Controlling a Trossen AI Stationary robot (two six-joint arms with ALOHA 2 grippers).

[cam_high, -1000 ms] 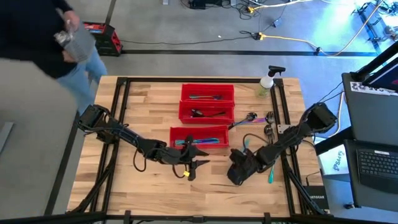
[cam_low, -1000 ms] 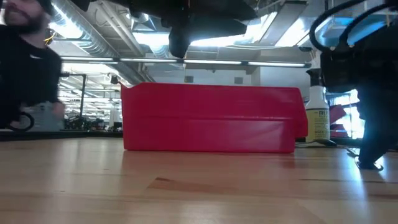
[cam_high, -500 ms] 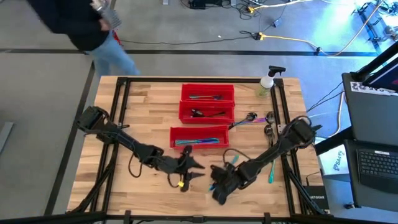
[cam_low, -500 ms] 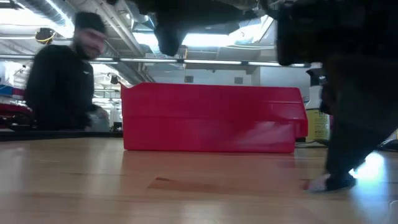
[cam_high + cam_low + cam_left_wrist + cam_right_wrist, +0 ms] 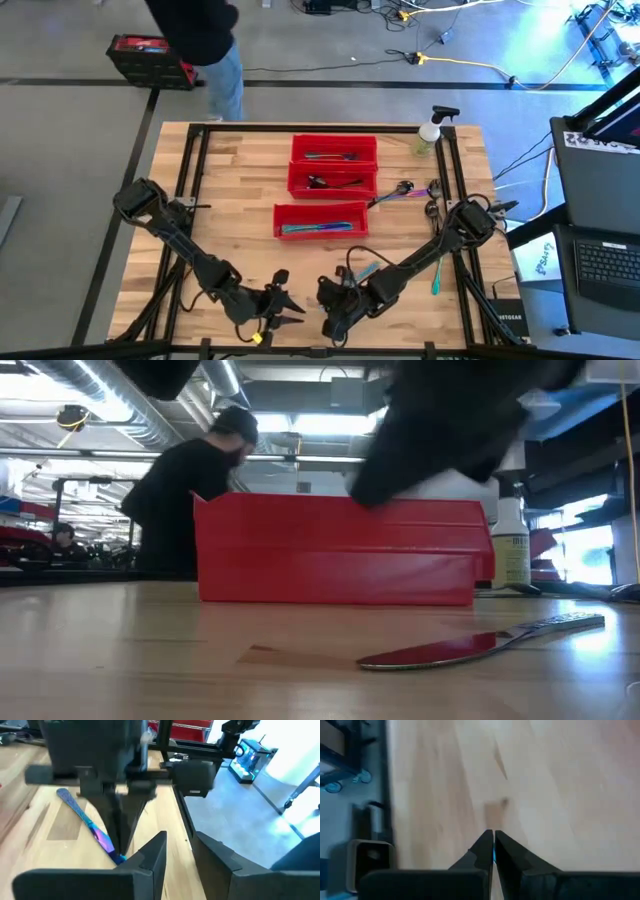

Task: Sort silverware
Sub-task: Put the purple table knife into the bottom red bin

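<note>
My right gripper (image 5: pixel 333 322) hangs near the table's near edge, shut on a slim iridescent blue-purple piece of silverware (image 5: pixel 87 822), also seen as a teal streak (image 5: pixel 366 270). The low view shows that piece (image 5: pixel 450 648) low over the wood, but not the fingers. My left gripper (image 5: pixel 285 300) is just to the left, open and holding nothing, its own fingers (image 5: pixel 150 857) facing the right gripper. More silverware lies at the right (image 5: pixel 415 192), and a teal piece (image 5: pixel 437 283) lies by the right rail. My right gripper pinches one end of the silverware piece (image 5: pixel 107 841) between its two fingertips; a blue sliver (image 5: pixel 493 854) shows between them. The fingers come from above, slanting down. The piece runs from them toward the table's far right; whether it touches the wood I cannot tell.
Three red bins (image 5: pixel 334 148) (image 5: pixel 332 180) (image 5: pixel 320 220) stand in a row from far to mid table, each with silverware inside. A clear spray bottle (image 5: pixel 430 130) stands at the far right corner. A person (image 5: pixel 200 40) stands beyond the far edge.
My right gripper has travelled from the table's right toward the near edge and the left, carrying the silverware piece and rolling as it went. My left gripper has drawn back from the nearest red bin toward the near edge. The person has walked rightward behind the table.
</note>
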